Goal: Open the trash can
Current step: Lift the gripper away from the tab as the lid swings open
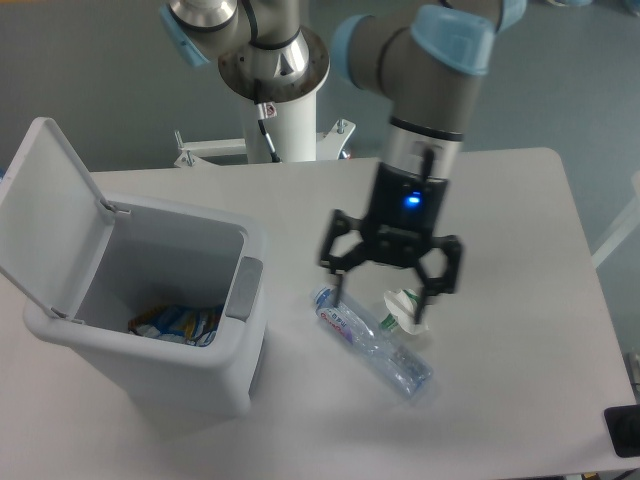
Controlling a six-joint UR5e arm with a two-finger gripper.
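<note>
The trash can (pixel 150 370) is a large white rectangular bin at the left of the table. Its flat white lid (pixel 50 215) stands raised, hinged back to the left, so the inside shows. A grey push-button (pixel 245 288) sits on the right rim. Colourful wrappers (pixel 178 324) lie at the bottom inside. My gripper (pixel 382 303) hangs to the right of the can, over the table, with its black fingers spread open and nothing between them. It is apart from the can.
A clear plastic bottle (pixel 375 345) with a blue label lies on the table well below the gripper. A small white and green crumpled item (pixel 402 308) lies on the table, far below the right finger. The robot's base (pixel 285 110) stands at the table's back.
</note>
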